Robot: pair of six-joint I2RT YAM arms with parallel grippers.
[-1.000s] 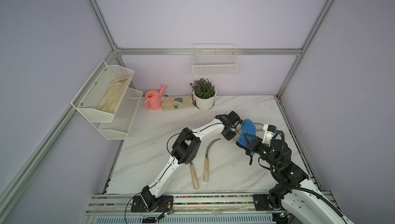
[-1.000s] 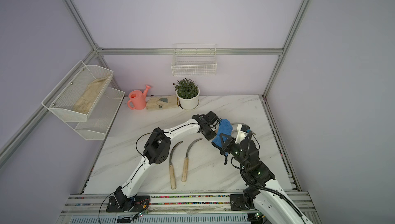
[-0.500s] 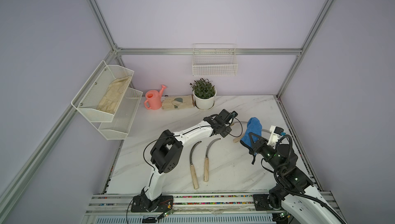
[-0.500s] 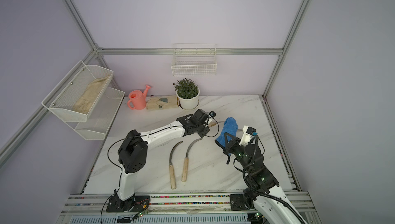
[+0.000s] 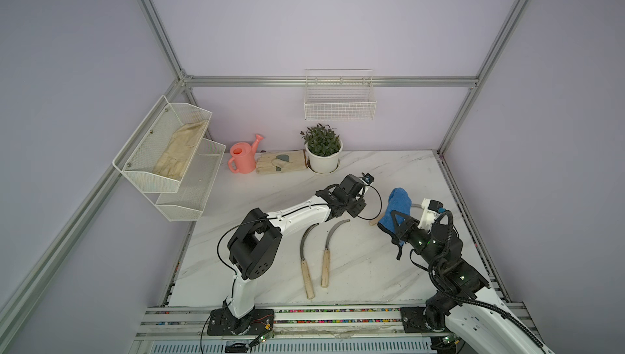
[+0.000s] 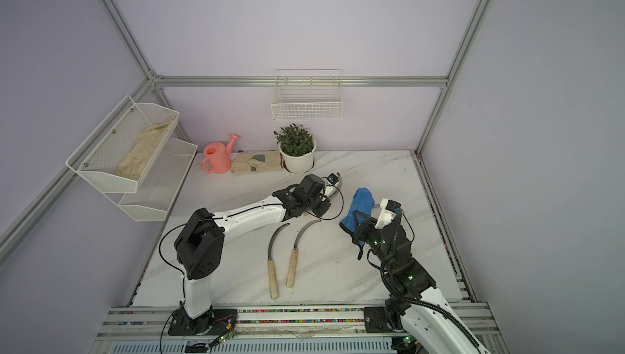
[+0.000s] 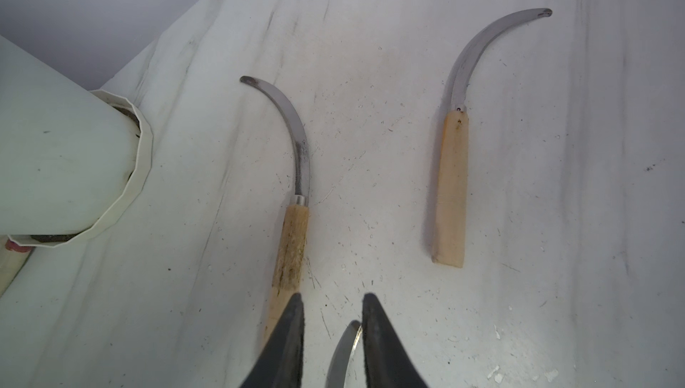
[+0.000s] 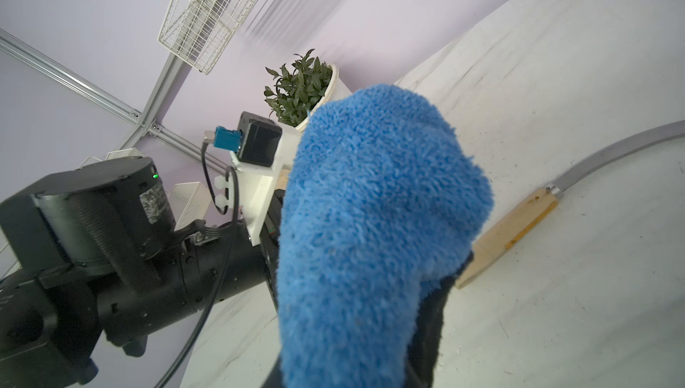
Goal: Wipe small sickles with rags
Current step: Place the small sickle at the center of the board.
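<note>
The blue rag (image 8: 370, 227) hides the right gripper (image 5: 399, 224) holding it.

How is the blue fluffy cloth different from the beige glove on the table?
The blue cloth is fluffy and bright; the beige glove looks smooth and pale. The blue cloth is held up off the table by the right gripper; the beige glove lies flat beside the plant pot. Both are soft fabric.

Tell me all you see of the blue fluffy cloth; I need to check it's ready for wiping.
The blue fluffy microfibre cloth, mitt-shaped with black trim at its lower edge, stands upright off the white marble table, gripped at its base by the shut right gripper. Its rounded tip points up. It touches no sickle; one wooden-handled sickle lies behind it.
</note>
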